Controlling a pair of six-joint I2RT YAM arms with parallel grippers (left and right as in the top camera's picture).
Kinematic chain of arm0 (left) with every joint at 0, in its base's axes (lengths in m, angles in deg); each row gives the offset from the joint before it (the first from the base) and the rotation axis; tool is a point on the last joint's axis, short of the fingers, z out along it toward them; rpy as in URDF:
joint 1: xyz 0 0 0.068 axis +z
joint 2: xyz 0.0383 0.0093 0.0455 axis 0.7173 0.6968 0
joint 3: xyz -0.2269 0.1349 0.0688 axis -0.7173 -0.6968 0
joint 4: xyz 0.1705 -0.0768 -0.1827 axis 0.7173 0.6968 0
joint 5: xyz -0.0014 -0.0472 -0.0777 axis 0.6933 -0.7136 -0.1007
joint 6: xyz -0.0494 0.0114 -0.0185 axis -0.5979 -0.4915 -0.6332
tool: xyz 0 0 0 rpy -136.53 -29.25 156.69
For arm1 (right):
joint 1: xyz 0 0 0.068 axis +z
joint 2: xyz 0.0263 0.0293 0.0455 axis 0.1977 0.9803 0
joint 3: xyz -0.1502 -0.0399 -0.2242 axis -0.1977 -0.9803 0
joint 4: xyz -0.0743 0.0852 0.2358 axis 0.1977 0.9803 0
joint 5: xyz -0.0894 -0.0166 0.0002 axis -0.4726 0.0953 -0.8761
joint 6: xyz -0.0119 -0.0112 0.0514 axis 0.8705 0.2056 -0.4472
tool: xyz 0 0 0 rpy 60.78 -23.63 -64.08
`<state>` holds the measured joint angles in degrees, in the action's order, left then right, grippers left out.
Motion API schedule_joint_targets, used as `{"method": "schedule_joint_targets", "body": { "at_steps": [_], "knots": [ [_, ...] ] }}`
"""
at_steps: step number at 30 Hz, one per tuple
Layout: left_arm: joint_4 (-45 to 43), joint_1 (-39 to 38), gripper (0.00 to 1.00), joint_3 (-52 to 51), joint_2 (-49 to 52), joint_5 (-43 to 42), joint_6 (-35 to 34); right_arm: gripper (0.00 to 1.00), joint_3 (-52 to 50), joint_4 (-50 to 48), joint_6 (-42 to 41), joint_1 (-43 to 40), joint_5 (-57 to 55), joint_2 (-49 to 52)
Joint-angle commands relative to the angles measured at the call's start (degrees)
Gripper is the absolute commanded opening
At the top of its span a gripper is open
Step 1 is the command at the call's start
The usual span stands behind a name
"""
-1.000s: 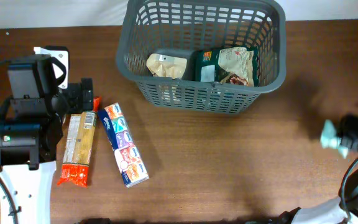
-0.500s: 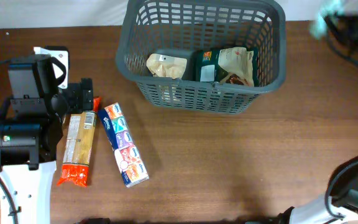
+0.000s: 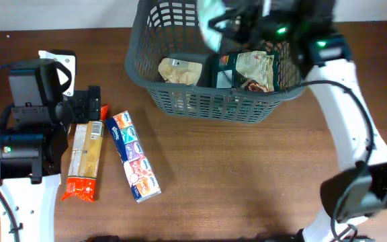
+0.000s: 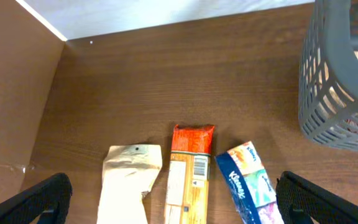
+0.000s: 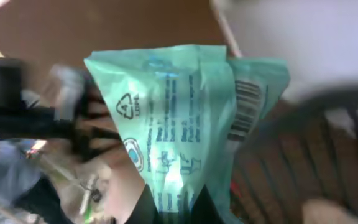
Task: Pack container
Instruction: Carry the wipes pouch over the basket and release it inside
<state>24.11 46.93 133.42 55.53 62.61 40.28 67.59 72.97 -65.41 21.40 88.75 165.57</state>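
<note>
The dark grey lattice container (image 3: 217,107) stands at the back middle of the table, and its corner shows in the left wrist view (image 4: 337,93). It holds a beige packet (image 3: 180,69) and a dark green packet (image 3: 247,70). My right gripper (image 3: 228,23) is above the container's back rim, shut on a mint-green packet (image 3: 209,19). That packet fills the right wrist view (image 5: 179,118), pinched between the fingers (image 5: 179,208). My left gripper (image 4: 179,208) is open and empty, well above the packets at the left (image 3: 89,101).
An orange pasta packet (image 3: 86,158) and a blue Kleenex tissue pack (image 3: 134,165) lie left of the container. In the left wrist view the pasta (image 4: 188,180) lies between a white paper packet (image 4: 129,183) and the tissues (image 4: 250,183). The white packet is hidden by my left arm in the overhead view (image 3: 56,59).
My right arm has swung from the table's far right edge, up along the back, to above the container, carrying the mint-green packet. The left arm has not moved.
</note>
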Motion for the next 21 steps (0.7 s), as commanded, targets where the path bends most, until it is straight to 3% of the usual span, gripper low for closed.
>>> {"method": "schedule_joint_targets", "body": {
  "at_steps": [1,3,4,5,14,21],
  "knots": [
    [-0.1,0.3,0.99,0.2,-0.1,-0.8,1.4,0.04,-0.2,6.9,7.5,1.7,-19.7,2.9],
    [-0.1,0.3,0.99,0.2,-0.1,-0.8,1.4,0.09,-0.2,11.0,7.4,2.6,-28.3,3.4],
    [-0.2,0.3,0.99,0.2,-0.1,-0.8,1.4,0.47,-0.2,12.6,7.4,3.1,-32.0,3.4],
    [-0.2,0.3,0.99,0.2,-0.1,-0.8,1.4,0.99,-0.2,14.1,7.4,3.5,-35.1,3.4],
    [-0.2,0.3,0.99,0.2,-0.1,-0.1,2.7,0.99,-0.1,17.8,7.5,4.3,-39.9,3.4],
    [-0.2,5.9,0.99,0.0,-0.1,7.1,-0.6,0.99,4.6,18.0,7.2,0.9,-40.2,0.5]
  ]
}}
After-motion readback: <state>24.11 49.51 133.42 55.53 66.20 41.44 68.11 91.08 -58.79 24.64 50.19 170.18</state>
